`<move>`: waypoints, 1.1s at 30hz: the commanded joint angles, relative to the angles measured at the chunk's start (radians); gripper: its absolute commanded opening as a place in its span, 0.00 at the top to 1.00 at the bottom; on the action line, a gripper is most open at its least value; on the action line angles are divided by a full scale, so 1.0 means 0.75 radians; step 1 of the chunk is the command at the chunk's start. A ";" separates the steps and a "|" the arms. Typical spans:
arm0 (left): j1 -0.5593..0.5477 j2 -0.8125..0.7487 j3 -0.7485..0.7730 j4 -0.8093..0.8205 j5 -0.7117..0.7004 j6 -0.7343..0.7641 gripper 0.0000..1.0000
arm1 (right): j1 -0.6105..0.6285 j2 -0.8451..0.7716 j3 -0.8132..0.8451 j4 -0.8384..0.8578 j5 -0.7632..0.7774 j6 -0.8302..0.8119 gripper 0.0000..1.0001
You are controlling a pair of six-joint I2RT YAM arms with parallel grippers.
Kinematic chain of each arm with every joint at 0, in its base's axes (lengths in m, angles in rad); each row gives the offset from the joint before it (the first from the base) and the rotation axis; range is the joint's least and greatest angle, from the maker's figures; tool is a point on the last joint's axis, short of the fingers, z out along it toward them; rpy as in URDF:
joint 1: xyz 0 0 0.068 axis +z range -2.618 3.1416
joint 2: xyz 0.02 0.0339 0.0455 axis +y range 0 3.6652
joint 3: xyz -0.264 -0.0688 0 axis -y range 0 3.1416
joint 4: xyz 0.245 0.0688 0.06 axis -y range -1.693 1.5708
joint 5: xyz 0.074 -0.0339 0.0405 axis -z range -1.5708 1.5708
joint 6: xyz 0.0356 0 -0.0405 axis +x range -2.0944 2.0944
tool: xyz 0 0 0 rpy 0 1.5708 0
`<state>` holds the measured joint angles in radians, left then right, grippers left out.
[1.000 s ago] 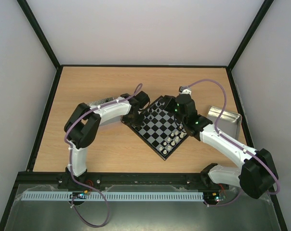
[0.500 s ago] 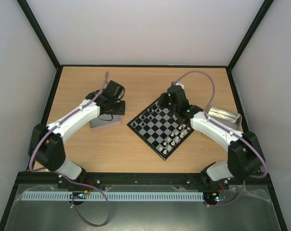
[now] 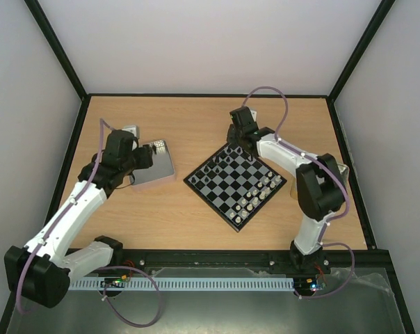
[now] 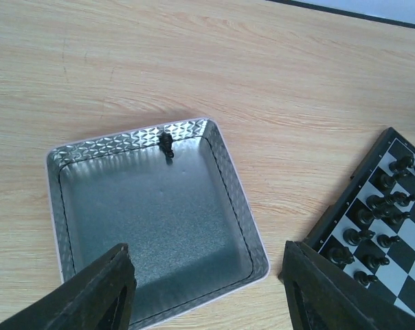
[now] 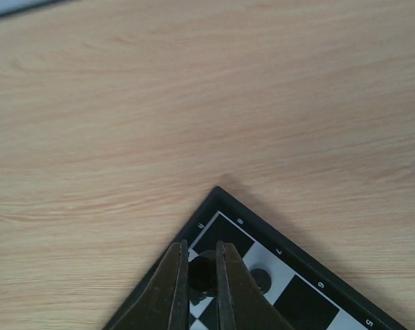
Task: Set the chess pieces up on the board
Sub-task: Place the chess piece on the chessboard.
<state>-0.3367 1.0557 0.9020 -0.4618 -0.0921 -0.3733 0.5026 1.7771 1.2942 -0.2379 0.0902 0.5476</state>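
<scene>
The board [image 3: 232, 182] lies turned like a diamond at mid-table. Black chess pieces [image 3: 220, 161] line its far-left side and white pieces [image 3: 257, 197] its near-right side. Above the board's far corner [image 5: 218, 195], my right gripper [image 5: 201, 289] is shut on a black chess piece [image 5: 202, 270]; from above, this gripper [image 3: 236, 141] is at that same corner. Another black piece [image 5: 261, 278] stands one square over. My left gripper [image 4: 207, 292] hangs open and empty over a shiny metal tray [image 4: 231, 179] where one black piece [image 4: 166, 142] leans by the far wall.
The metal tray [image 3: 165, 167] sits left of the board on the wooden table. In the left wrist view the board's edge [image 4: 345, 206] with black pieces lies close to the right finger [image 4: 324, 289]. Black frame rails border the table.
My left arm swung away from the board to above the tray and its jaws opened wider. My right gripper slid along the board to its far corner, staying shut.
</scene>
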 commanded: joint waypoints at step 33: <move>0.048 0.067 -0.035 0.111 0.091 0.058 0.39 | -0.019 0.418 0.330 -0.263 0.008 -0.122 0.79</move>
<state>-0.3080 1.0977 0.8848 -0.4000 -0.0299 -0.3435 0.4911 2.0762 1.5063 -0.3805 0.0788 0.4698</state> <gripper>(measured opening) 0.608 0.200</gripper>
